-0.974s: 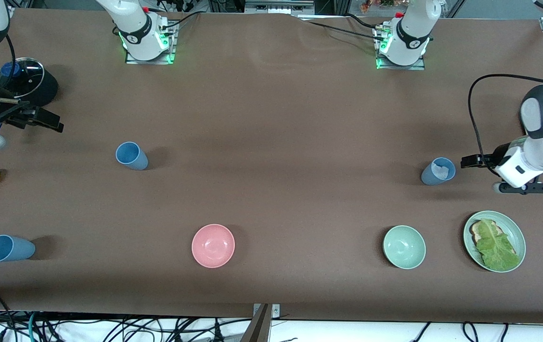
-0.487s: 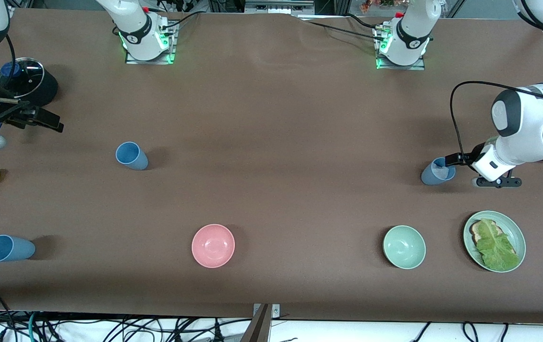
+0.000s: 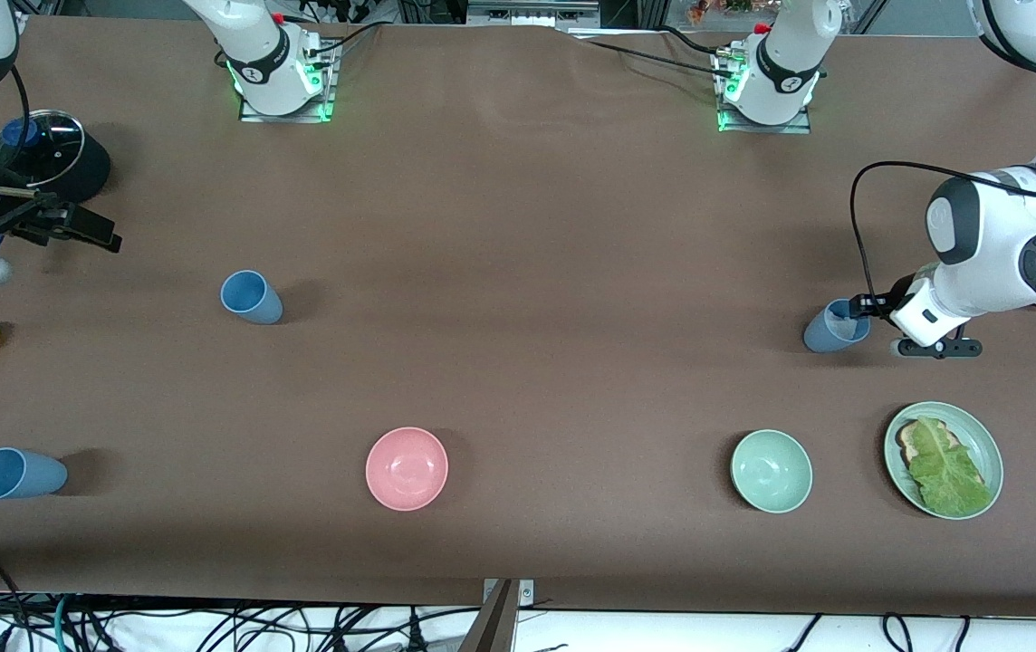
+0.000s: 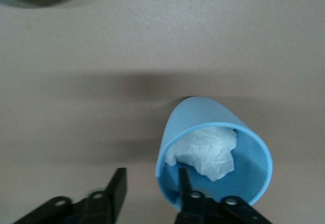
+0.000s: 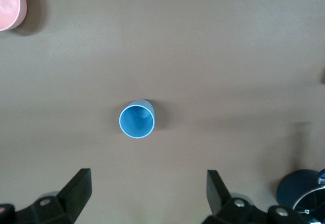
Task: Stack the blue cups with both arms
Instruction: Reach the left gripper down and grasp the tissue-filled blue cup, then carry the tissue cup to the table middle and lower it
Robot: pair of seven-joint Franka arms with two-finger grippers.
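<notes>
My right gripper (image 5: 144,193) is hanging spread over the brighter cup (image 3: 251,297) toward the right arm's end. Toward the left arm's edge, my left gripper (image 4: 150,196) is straddling the slate cup's (image 4: 216,158) rim, unclosed; light, stiff plastic, probably slippery, tissue (image 4: 205,152) inside.

Crumpled paper (image 4: 205,153) fills the slate-blue cup (image 3: 833,328). The left pincer (image 4: 150,193) straddles its rim; bare tabletop (image 3: 527,272) lies all around.
</notes>
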